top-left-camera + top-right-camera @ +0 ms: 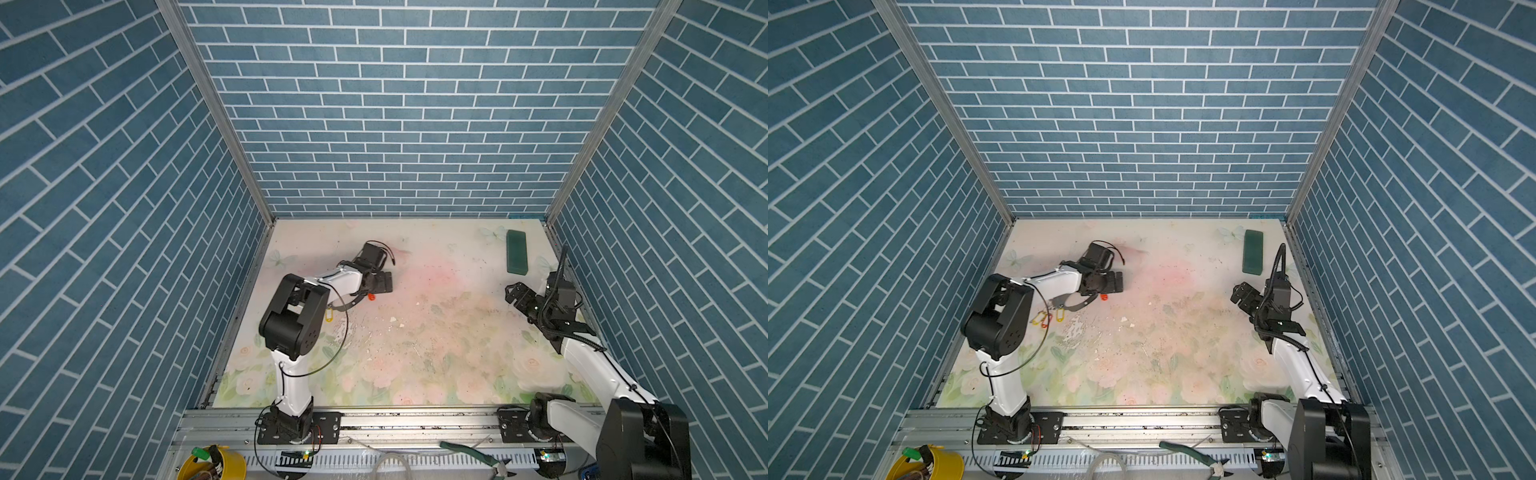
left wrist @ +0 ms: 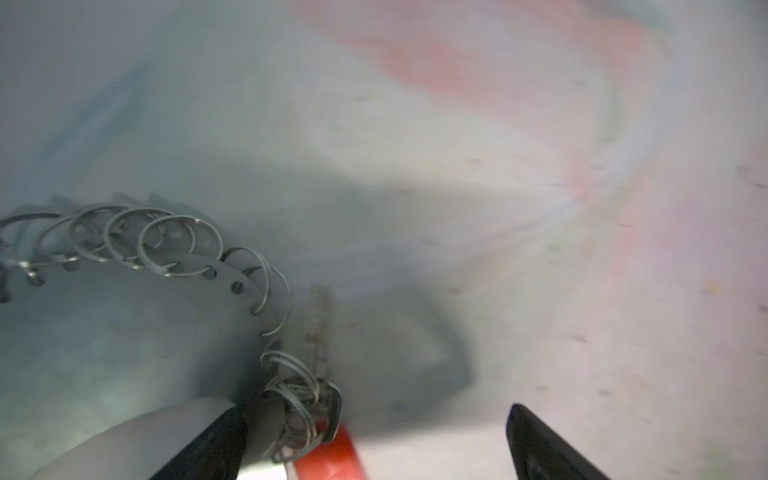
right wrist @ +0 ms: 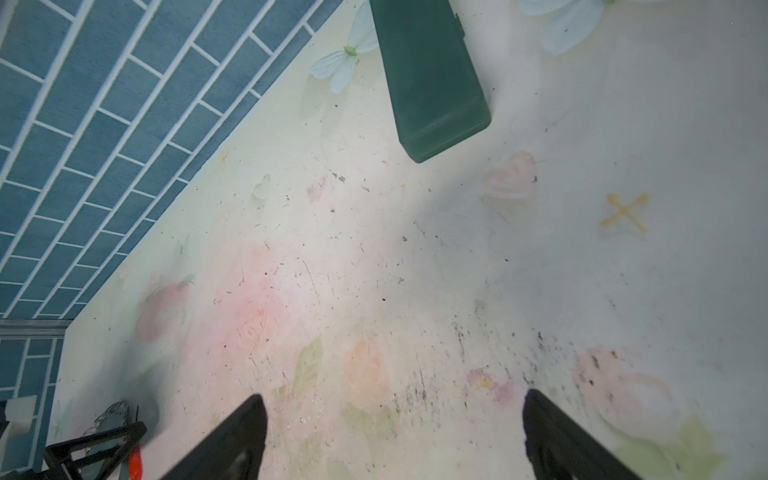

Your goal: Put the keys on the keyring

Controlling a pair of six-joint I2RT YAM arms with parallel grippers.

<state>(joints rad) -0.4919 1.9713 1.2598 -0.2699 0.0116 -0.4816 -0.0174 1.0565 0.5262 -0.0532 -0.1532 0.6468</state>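
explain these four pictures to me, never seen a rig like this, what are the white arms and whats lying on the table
Two white robot arms stand at the near edge of a flowered table, inside blue brick-patterned walls. Two pictures look down from overhead and show almost the same view. The other two come from a camera on each arm's wrist, looking out past its gripper. The left gripper is down at the keyring, a grey band fringed with metal rings. A red key lies at those rings; whether it is hooked on I cannot tell. More keys, yellow and red, lie beside the left arm. The right gripper hangs near a green block. Both grippers are open and the right one holds nothing, but the keyring is moving along with the left one.
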